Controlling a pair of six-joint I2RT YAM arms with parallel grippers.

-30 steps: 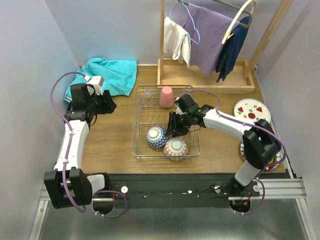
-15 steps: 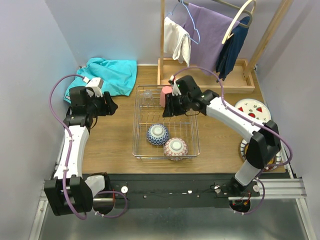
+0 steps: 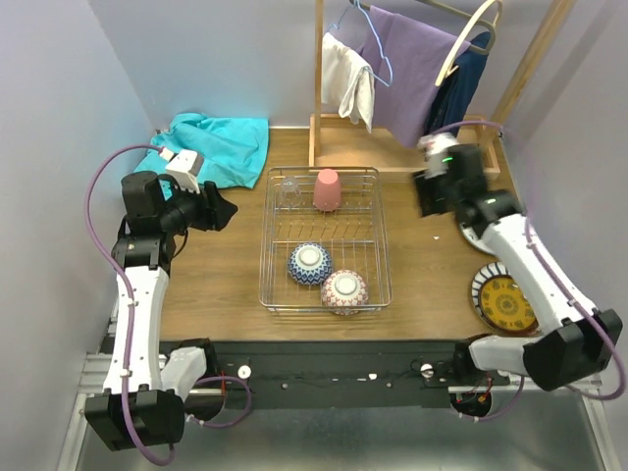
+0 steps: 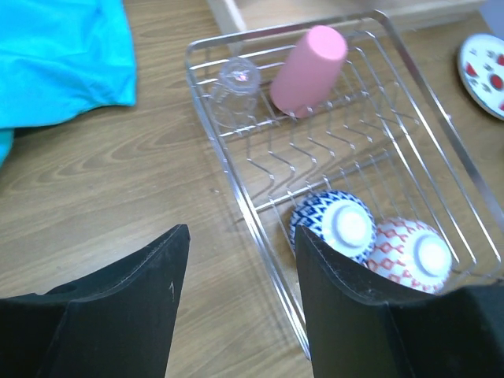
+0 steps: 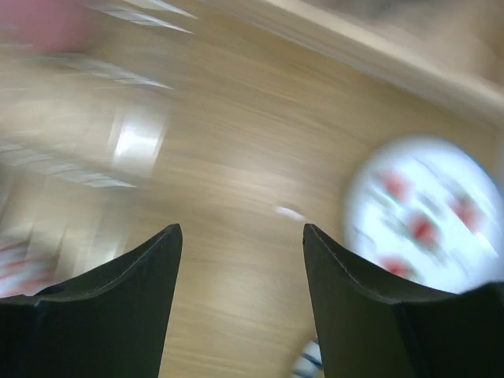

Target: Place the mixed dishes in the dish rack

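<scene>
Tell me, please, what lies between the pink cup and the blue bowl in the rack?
Only bare rack wires separate pink cup and blue bowl, as the top and left wrist views show.

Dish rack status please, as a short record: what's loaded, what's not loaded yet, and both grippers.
rack: dish rack, middle of the table
loaded, far end: pink cup, small clear glass
loaded, near end: blue-patterned bowl, pink-patterned bowl, both upside down, side by side
not loaded: white plate with red fruit motifs, striped-rim yellow plate, right of the rack
left gripper: open, empty
right gripper: open, empty, view blurred
</scene>
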